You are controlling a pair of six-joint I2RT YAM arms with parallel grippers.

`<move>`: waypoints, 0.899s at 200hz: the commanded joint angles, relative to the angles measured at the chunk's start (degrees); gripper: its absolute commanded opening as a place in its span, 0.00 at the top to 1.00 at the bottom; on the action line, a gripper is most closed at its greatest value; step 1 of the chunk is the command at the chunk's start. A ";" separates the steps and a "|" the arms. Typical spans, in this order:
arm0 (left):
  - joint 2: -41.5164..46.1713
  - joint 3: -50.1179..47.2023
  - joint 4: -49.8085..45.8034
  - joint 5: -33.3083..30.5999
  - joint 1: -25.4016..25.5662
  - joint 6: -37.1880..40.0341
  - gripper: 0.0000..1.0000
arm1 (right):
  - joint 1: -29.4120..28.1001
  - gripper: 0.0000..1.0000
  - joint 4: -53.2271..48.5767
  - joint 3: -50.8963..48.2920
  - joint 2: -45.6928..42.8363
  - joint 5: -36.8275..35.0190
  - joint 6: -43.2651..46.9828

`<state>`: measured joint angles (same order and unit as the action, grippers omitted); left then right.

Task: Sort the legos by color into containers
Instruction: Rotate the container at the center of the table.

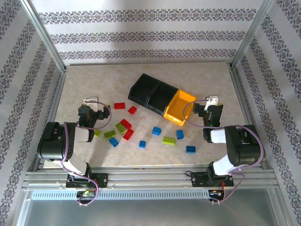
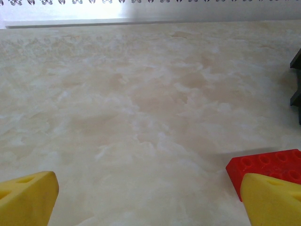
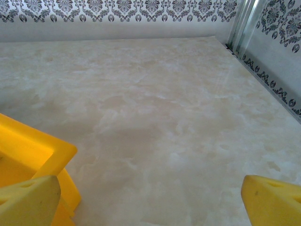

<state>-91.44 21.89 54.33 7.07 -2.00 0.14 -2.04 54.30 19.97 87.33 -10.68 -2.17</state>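
Overhead, the containers [image 1: 162, 96] form a joined row slanting from 10 o'clock to 4 o'clock near the middle of the table [image 1: 207, 77], with the yellow bin [image 1: 181, 107] at the 4 o'clock end. The legos [image 1: 156, 130] lie scattered on the tabletop from 6 to 8 o'clock of that row, with red, blue and lime green mixed together.

The left gripper [image 1: 91, 100] sits at 10 o'clock of the scatter, its jaws spread wide and holding nothing. A red brick [image 1: 119, 105] lies near it at 3 o'clock. The right gripper [image 1: 212, 100] sits just at 3 o'clock of the yellow bin, equally wide and empty.

Up close, the left wrist view puts that red brick [image 2: 263, 165] partly behind the right-hand yellow fingertip [image 2: 273, 200]; whether they touch cannot be told. A black bin [image 2: 296, 80] edges in at 3 o'clock. The right wrist view has the yellow bin's corner [image 3: 33, 150] just beside its left-hand fingertip [image 3: 28, 200], with bare table running ahead to the patterned wall [image 3: 117, 9] and a metal frame post [image 3: 244, 21].
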 commanded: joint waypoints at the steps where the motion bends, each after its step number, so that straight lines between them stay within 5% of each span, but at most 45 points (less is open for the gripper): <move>1: 2.42 1.16 -3.32 -0.60 -0.27 -0.94 0.00 | -0.33 0.02 2.21 -0.63 0.31 0.39 -0.75; 88: 12.76 3.92 -16.23 -2.89 -0.33 -1.67 0.00 | -1.47 0.02 -1.56 0.97 -4.03 -3.31 -0.21; 130: 17.37 6.17 -21.23 -3.47 -0.29 -5.44 0.00 | -1.30 0.02 -15.85 1.92 -17.02 -9.08 -3.68; 180: 20.69 8.76 -28.69 -3.59 -0.31 -11.94 0.00 | -2.71 0.02 -50.56 9.94 -27.24 -11.86 -18.13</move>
<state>-72.84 28.45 32.18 3.86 -2.00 -6.83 -3.31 24.82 25.69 62.83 -20.40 -10.81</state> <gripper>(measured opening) 0.995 0.984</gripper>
